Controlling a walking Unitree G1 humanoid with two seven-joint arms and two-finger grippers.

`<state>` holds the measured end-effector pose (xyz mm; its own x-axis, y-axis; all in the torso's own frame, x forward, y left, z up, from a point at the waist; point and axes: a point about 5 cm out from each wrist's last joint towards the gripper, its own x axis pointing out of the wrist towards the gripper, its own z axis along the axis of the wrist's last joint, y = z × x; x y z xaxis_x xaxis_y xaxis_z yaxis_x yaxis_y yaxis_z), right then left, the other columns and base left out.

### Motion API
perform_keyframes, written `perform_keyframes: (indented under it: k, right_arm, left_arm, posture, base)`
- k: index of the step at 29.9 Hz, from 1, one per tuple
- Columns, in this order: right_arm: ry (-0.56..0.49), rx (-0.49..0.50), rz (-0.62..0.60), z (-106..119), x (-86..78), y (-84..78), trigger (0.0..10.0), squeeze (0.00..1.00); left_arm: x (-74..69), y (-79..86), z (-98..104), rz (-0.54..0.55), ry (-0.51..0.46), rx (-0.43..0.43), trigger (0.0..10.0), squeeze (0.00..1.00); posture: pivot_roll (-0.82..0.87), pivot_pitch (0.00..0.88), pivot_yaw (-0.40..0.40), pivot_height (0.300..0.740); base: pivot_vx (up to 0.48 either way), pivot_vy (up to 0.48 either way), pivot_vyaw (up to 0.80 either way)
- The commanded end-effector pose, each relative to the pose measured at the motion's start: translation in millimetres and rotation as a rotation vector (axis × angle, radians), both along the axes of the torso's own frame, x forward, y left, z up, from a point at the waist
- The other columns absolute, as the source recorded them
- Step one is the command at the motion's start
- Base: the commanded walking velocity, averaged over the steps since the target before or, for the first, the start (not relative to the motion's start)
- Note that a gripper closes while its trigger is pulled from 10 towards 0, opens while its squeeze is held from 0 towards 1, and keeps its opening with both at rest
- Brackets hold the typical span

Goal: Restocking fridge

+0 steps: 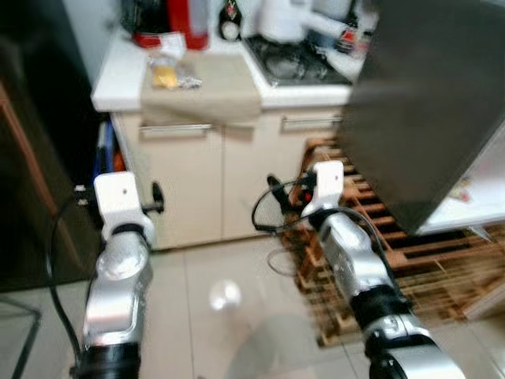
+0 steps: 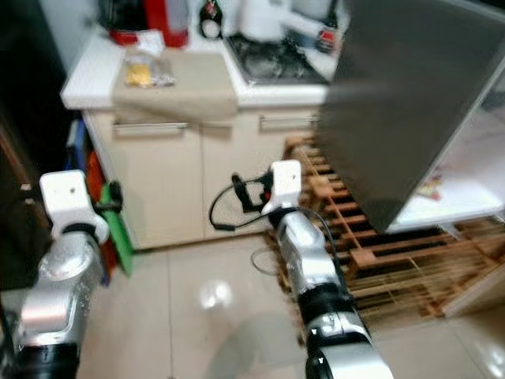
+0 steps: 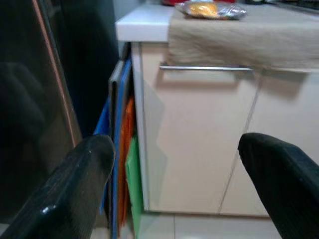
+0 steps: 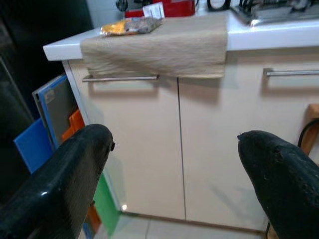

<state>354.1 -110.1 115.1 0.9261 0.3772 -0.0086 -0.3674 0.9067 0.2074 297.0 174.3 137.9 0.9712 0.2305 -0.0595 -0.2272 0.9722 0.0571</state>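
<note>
A clear bag of yellow-orange food (image 1: 170, 75) lies on a beige cloth (image 1: 209, 91) draped over the white counter's front edge. The bag (image 4: 130, 26) also appears in the right wrist view. At the right, the dark grey fridge door (image 1: 426, 103) stands open, with a white inner shelf (image 1: 473, 201) behind it. Both arms are raised in front of the cream cabinet (image 1: 197, 181), well short of the counter. My left gripper (image 3: 174, 149) is open and empty, facing the cabinet's left corner. My right gripper (image 4: 174, 139) is open and empty, facing the cabinet doors.
A slatted wooden rack stands on the tile floor under the fridge door. Blue, orange and green boards (image 3: 124, 149) stand between the cabinet and a dark tall panel (image 1: 31, 118) at the left. A red appliance (image 1: 189, 20), a white kettle (image 1: 284, 17) and a stove (image 1: 296, 59) sit on the counter.
</note>
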Motion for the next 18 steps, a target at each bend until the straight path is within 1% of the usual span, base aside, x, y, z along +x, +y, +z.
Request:
perform_keyframes:
  k: [1,2,5,7,11,12,15,16,17,18]
  right_arm:
    - [0.0,0.021,0.016,4.0,2.1,2.7,10.0,0.09]
    - [0.005,0.039,0.034,4.2,1.7,3.8,10.0,0.09]
    - [0.012,0.05,0.056,3.8,1.4,5.2,10.0,0.11]
    - [0.011,0.054,0.077,4.4,1.1,7.0,10.0,0.12]
    - [0.001,0.054,0.097,5.9,0.3,7.6,10.0,0.14]
    - [0.003,0.056,0.103,5.7,-0.1,7.9,10.0,0.15]
    - [-0.002,0.04,0.092,4.9,-0.5,6.6,10.0,0.16]
    - [-0.005,0.02,0.067,3.3,-1.5,3.7,10.0,0.16]
    - [-0.005,0.02,0.067,3.3,-1.5,3.7,10.0,0.16]
    - [-0.019,-0.036,0.015,2.6,-1.5,-0.7,10.0,0.16]
  left_arm:
    - [-0.2,0.2,4.9,0.008,-0.019,0.031,10.0,0.0]
    - [2.1,-2.3,7.2,0.01,-0.025,0.063,10.0,0.0]
    - [5.2,-4.3,11.2,0.001,-0.04,0.08,10.0,0.0]
    - [6.4,-5.9,14.5,-0.031,-0.051,0.091,10.0,0.0]
    - [6.3,-9.2,13.8,-0.064,-0.045,0.131,10.0,0.0]
    - [6.3,-9.9,13.5,-0.069,-0.045,0.129,10.0,0.0]
    - [7.0,-11.0,13.4,-0.082,-0.054,0.127,10.0,0.0]
    - [7.8,-6.6,12.0,-0.071,-0.055,0.127,10.0,0.0]
    - [7.8,-6.6,12.0,-0.071,-0.055,0.127,10.0,0.0]
    - [7.7,-2.2,12.0,-0.062,-0.062,0.114,10.0,0.0]
  posture:
    - [0.02,0.0,-0.064,0.74]
    - [0.02,0.0,-0.064,0.74]
    - [0.01,0.0,-0.064,0.74]
    - [0.01,0.0,-0.053,0.74]
    - [0.01,0.0,-0.044,0.74]
    - [0.0,0.0,-0.04,0.74]
    - [0.0,0.0,-0.035,0.74]
    - [0.0,0.0,-0.029,0.74]
    - [0.0,0.0,-0.029,0.74]
    - [0.0,0.0,-0.027,0.74]
  base:
    - [0.0,0.0,0.64]
    - [0.0,0.0,0.64]
    - [0.0,0.0,0.64]
    - [0.0,0.0,0.64]
    - [0.0,0.0,0.64]
    - [0.0,0.0,0.64]
    - [0.0,0.0,0.64]
    - [0.0,0.0,0.64]
    - [0.0,0.0,0.64]
    - [0.0,0.0,0.64]
